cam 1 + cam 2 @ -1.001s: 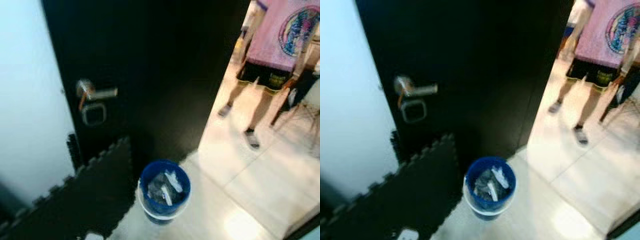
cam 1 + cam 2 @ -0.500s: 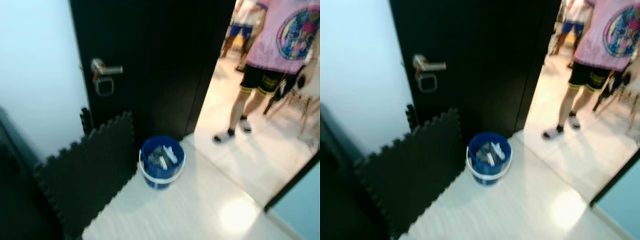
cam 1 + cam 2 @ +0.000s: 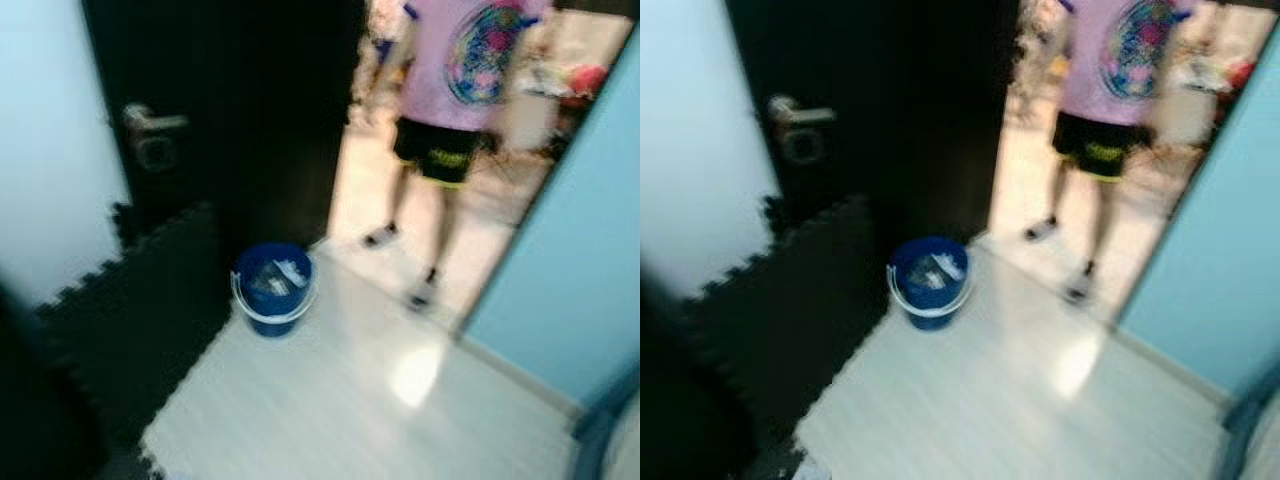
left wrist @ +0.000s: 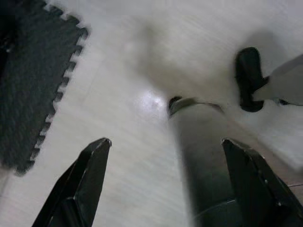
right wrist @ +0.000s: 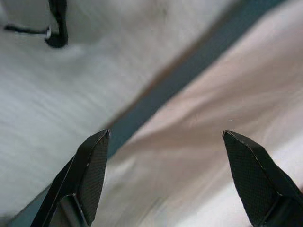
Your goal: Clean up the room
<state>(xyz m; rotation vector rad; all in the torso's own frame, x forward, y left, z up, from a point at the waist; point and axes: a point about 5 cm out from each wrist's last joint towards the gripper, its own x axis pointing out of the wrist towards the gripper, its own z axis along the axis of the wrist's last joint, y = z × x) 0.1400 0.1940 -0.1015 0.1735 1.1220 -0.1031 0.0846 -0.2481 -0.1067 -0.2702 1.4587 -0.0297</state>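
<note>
A blue bucket [image 3: 271, 288] with a white band and pale scraps inside stands on the light floor beside a black door [image 3: 240, 110]. My left gripper [image 4: 165, 146] hangs open over the pale floor, next to a grey leg. My right gripper [image 5: 165, 137] is open too, with nothing between its fingers, above pale floor and a dark strip. The head views are blurred.
A person [image 3: 455, 90] in a pink shirt and black shorts stands in the doorway beyond the bucket. A black foam mat [image 3: 130, 300] lies left of the bucket. A light blue wall [image 3: 570, 250] rises on the right. The door has a silver handle [image 3: 150, 122].
The camera has swung right, so the bucket and door sit further left in view and the blue wall has come in. The person has stepped closer into the doorway.
</note>
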